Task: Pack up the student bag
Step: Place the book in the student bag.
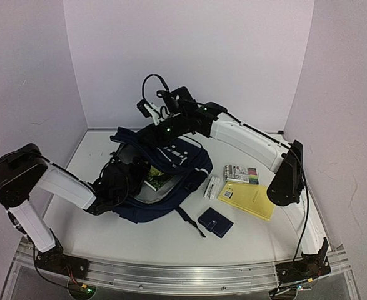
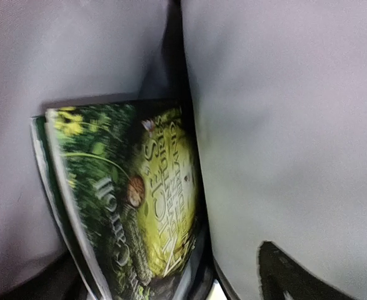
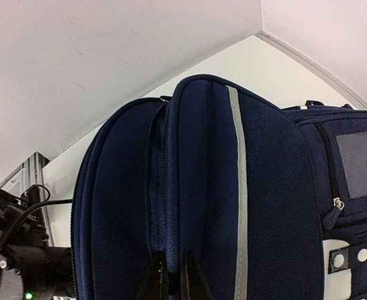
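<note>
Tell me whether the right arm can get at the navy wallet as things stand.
Probably not yet: the right gripper is shut on the student bag at its top edge. The wallet itself lies uncovered on the table, with nothing blocking it.

1 ea: bag (image 1: 192, 178), book (image 1: 156, 177) (green cover), wallet (image 1: 215, 222), notebk (image 1: 249, 201), pen pack (image 1: 242, 174).

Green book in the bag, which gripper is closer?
Left. The left gripper sits in the open student bag beside the green book; the right gripper pinches the bag's rim, farther back.
</note>
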Tool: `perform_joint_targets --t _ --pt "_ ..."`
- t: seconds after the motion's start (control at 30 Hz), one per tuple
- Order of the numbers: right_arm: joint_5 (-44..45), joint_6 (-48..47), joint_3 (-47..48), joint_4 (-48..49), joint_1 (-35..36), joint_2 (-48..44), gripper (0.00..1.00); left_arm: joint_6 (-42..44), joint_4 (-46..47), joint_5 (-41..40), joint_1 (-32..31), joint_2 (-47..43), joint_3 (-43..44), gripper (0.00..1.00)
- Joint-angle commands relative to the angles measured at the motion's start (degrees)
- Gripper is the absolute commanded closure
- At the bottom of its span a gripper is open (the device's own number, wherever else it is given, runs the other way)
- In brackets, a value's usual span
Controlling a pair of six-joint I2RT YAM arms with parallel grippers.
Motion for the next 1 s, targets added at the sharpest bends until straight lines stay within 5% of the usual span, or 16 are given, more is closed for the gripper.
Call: perform_joint_targets --t 0.0,0.07,0.17,0.63,0.83,0.97 --pt "-0.36 -0.78 1.45 9.15 -1.55 0.16 1.0 -6.65 -29.57 -4.49 -1.68 -9.76 7.06 0.01" --pt "-0.44 -0.85 1.58 9.15 -1.67 0.4 1.0 -9.32 -46.92 -5.2 -1.65 -11.09 12.53 0.0" --pt "-0.26 -1.04 1.62 9.17 -1.84 0.55 1.0 -10.27 -57.13 -5.09 -1.95 -12.57 16.2 0.0" --pt "-5.48 -1.27 -4.94 9.27 -2.74 2.43 0.99 -2.44 -64.6 -3.69 -3.1 -31.97 8.97 0.0" --pt "-8.69 -0.23 -8.5 8.96 -2.9 -3.37 0.29 1.27 -69.59 -6.99 -3.27 -39.86 11.79 0.0" --pt "-8.67 -0.46 -14.52 8.3 -5.11 -10.99 0.09 6.37 -73.03 -7.99 -3.28 -39.28 16.43 0.0"
